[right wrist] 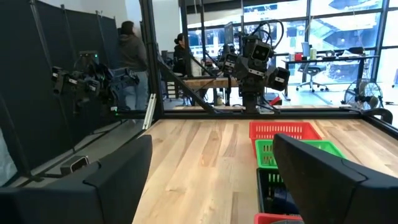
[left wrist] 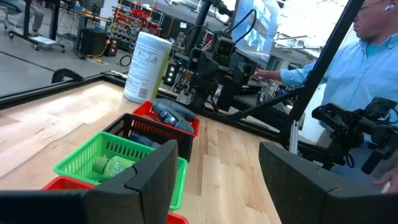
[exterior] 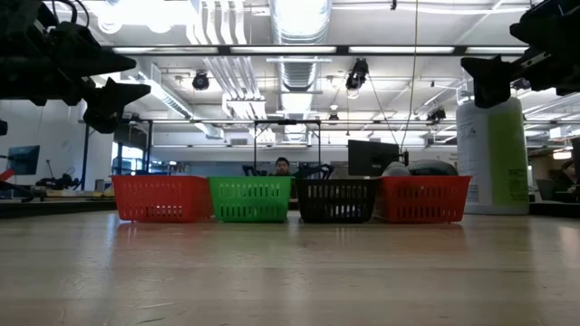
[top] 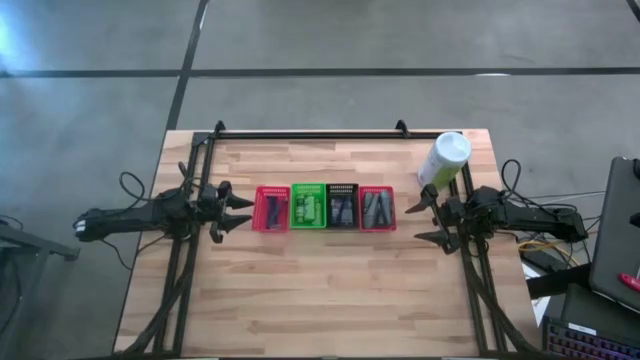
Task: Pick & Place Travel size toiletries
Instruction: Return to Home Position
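The toiletries lie sorted in four small mesh baskets that stand in a row at mid-table. The left red basket (top: pixel 270 208) holds blue-purple razors. The green basket (top: pixel 308 206) holds green bottles (left wrist: pixel 111 165). Dark tubes are in the black basket (top: pixel 342 206), and grey mini bottles (left wrist: pixel 169 116) in the right red basket (top: pixel 377 208). My left gripper (top: pixel 243 211) hovers open just left of the row, above the table. My right gripper (top: pixel 413 223) hovers open just right of it. Neither holds anything.
A tall white-and-green canister (top: pixel 443 160) stands on the table behind my right gripper, near the far right corner. A black rail (top: pixel 310 133) runs along the far edge. A person in a light blue shirt (left wrist: pixel 373 50) stands beyond the table's right side. Bare wood lies near the front edge.
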### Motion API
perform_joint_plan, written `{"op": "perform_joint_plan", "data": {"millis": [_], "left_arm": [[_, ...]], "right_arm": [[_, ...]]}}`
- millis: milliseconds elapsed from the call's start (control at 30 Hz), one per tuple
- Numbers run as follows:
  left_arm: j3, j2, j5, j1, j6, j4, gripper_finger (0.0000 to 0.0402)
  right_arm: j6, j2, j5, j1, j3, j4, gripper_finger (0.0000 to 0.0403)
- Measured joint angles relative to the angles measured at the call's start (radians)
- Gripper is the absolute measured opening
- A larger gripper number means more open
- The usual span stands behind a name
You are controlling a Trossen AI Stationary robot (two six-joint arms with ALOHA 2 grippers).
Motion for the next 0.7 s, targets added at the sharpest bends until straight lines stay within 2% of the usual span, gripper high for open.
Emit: {"op": "perform_joint_plan", "data": {"millis": [700], "left_arm": [[0.000,0.000,0.000,0.000,0.000,0.000,0.0231]], "right_arm": [[0.000,0.000,0.000,0.000,0.000,0.000,0.0271]]}}
